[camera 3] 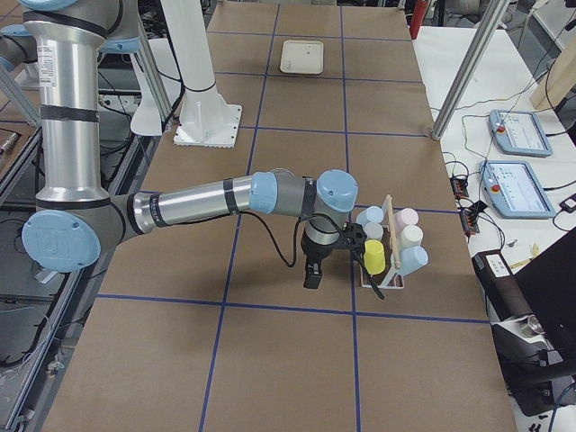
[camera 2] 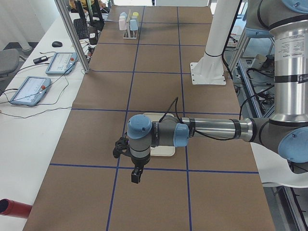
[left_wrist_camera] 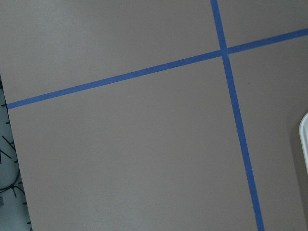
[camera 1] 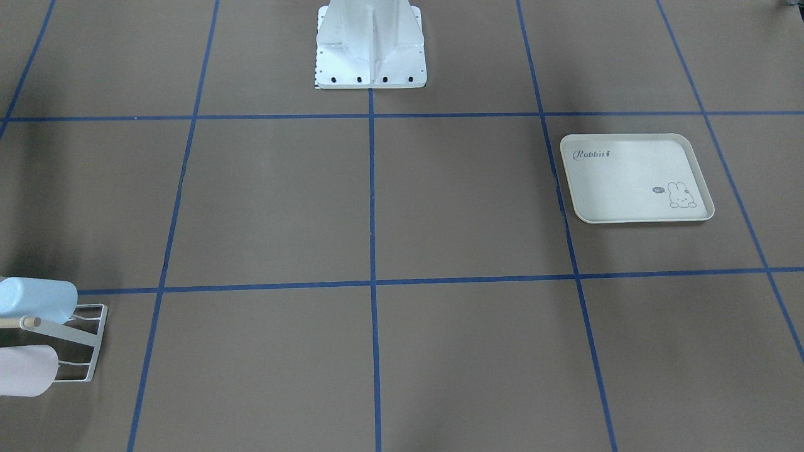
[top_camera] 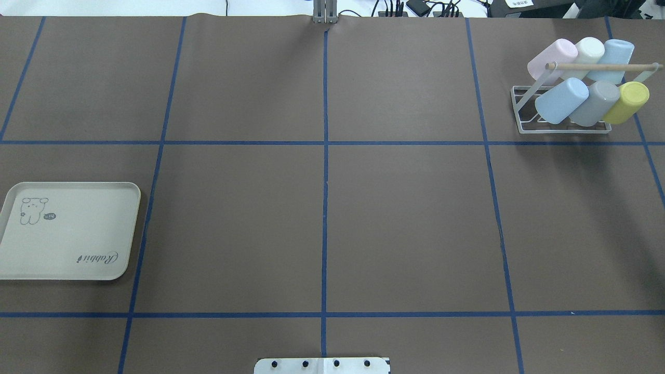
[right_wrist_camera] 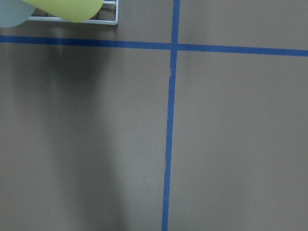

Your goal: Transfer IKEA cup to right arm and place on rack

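Observation:
The white wire rack (top_camera: 521,111) with its wooden rod stands at the far right of the table. Several IKEA cups hang tilted on its prongs, among them a yellow-green cup (top_camera: 627,102), a blue one (top_camera: 561,100) and a pink one (top_camera: 552,58). No cup shows anywhere else. My right gripper (camera 3: 312,274) hangs pointing down just beside the rack (camera 3: 390,236), near the yellow-green cup (camera 3: 373,256); I cannot tell if it is open or shut. My left gripper (camera 2: 136,175) hangs above the table next to the tray; its state cannot be told either.
A cream rabbit-print tray (top_camera: 67,231) lies at the table's left side, its edge (left_wrist_camera: 304,139) showing in the left wrist view. Blue tape lines grid the brown table. The robot's white base (camera 1: 370,44) stands mid-table at its edge. Tablets and cables lie on the side bench (camera 3: 517,171).

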